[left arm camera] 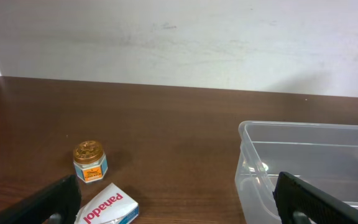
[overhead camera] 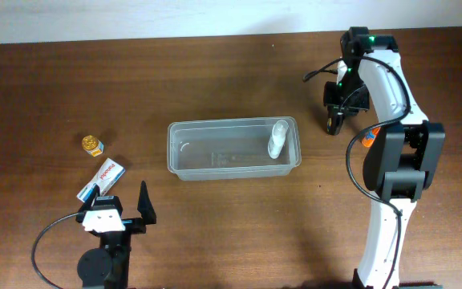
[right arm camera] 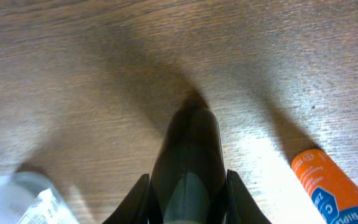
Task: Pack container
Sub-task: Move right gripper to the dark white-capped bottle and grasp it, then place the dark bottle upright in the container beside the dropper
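Observation:
The clear container (overhead camera: 233, 164) lies mid-table with a small white bottle (overhead camera: 277, 138) standing at its right end. To its right, my right gripper (overhead camera: 333, 122) points down at the table, shut on a dark bottle (right arm camera: 188, 168) with a grey label; the black fingers (right arm camera: 238, 199) press both its sides. My left gripper (overhead camera: 119, 210) rests near the front left, open and empty. Between its wide fingers (left arm camera: 55, 202) the left wrist view shows the container's left end (left arm camera: 303, 134).
A white Panadol box (overhead camera: 107, 175) (left arm camera: 107, 206) and a small gold-lidded jar (overhead camera: 93, 144) (left arm camera: 90, 162) lie left of the container. An orange tube (overhead camera: 367, 138) (right arm camera: 325, 186) lies beside the right arm, partly hidden by it.

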